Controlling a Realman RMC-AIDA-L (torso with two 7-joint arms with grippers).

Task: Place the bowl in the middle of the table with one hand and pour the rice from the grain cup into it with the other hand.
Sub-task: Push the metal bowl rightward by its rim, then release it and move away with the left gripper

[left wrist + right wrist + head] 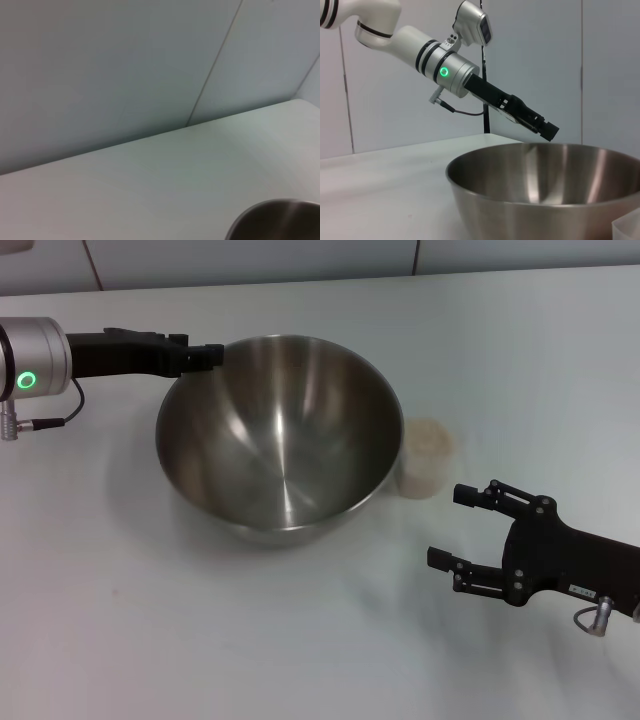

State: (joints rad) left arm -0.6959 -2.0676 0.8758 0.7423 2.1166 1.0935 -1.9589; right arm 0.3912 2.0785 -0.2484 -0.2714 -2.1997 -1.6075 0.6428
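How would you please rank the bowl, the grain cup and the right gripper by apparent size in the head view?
1. bowl, by far.
2. right gripper, though it may be nearer the camera.
3. grain cup, partly hidden behind the bowl.

Looking like a lab or test room: plain white table (520,350), bare grey panel walls (600,65), robot arm (420,47) w/ green light glowing.

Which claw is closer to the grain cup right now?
The right. The right claw, fingers open, hovers beside the grain cup, not touching it. The left claw sits at the bowl's rim on the side away from the cup.
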